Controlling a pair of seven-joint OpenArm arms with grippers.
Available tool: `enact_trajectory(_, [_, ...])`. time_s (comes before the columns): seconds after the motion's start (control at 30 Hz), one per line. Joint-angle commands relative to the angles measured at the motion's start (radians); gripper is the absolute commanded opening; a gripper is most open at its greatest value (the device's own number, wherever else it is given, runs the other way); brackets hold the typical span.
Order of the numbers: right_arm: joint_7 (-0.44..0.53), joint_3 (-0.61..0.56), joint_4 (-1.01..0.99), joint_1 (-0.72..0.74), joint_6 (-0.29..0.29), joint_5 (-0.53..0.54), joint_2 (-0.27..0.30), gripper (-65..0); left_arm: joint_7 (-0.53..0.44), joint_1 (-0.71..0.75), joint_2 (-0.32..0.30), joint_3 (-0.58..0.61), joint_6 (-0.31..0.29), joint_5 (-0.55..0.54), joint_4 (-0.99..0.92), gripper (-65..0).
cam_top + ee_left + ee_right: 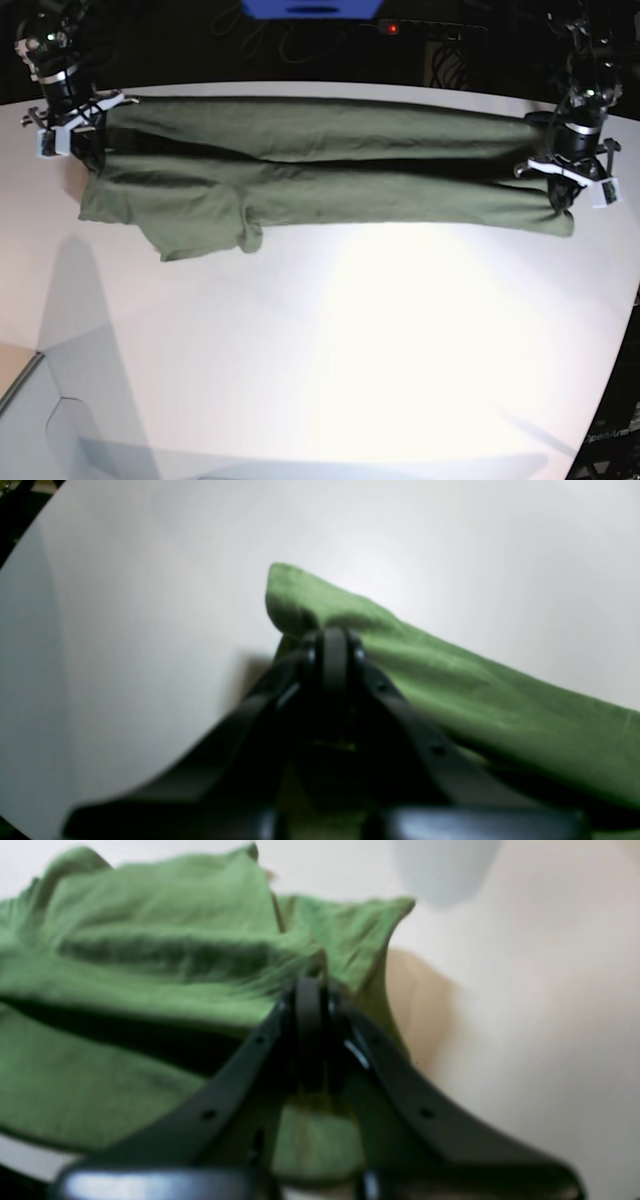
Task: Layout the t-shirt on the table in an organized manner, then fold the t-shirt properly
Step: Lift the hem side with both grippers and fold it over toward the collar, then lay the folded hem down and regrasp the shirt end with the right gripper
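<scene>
Stretched sideways across the far part of the table (350, 330): the t-shirt (320, 175), folded lengthwise, upper layer behind, lower layer in front. At the base view's left end, the right gripper (72, 125); at its right end, the left gripper (568, 185), each on a corner of cloth. Hanging forward near the left end, seemingly a sleeve. In front, bare tabletop.

Blurred throughout in both wrist views: wrinkled olive-green cotton t-shirt (150, 955). Cut off at right and lower edges of left wrist view, at left edge of right wrist view. Fabric pinched inside black left hand (334, 652) and black right hand (312, 1000): hidden. Smooth white bench (380, 340): cropped at base view's lower corners.
</scene>
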Motion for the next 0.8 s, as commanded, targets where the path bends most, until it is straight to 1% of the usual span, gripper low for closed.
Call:
enact_trajectory(0.0, [0.027,0.000,0.005,-0.014,0.006,0.014,0.009,-65.0,-0.027,-0.002,-0.014,-0.010,-0.002,0.000,0.013,-64.7])
enact_trajectory(0.07, [0.028,-0.020,-0.030,-0.023,0.006,0.014,0.009,-65.0,-0.027,-0.002,-0.009,-0.006,-0.002,0.000,0.013,-64.7])
enact_trajectory(0.2, [0.028,-0.018,-0.090,-0.025,0.006,0.014,0.009,-65.0,-0.027,0.014,-0.008,-0.003,-0.002,0.000,0.013,-64.7])
enact_trajectory(0.37, [0.028,-0.018,-0.095,-0.025,0.006,0.014,0.017,-65.0,-0.027,0.020,-0.014,-0.009,-0.002,0.000,0.004,-64.7])
enact_trajectory(0.77, [0.019,-0.017,-0.095,-0.020,0.006,0.011,0.017,-65.0,-0.027,0.018,-0.008,-0.003,-0.002,-0.006,-0.131,-64.7])
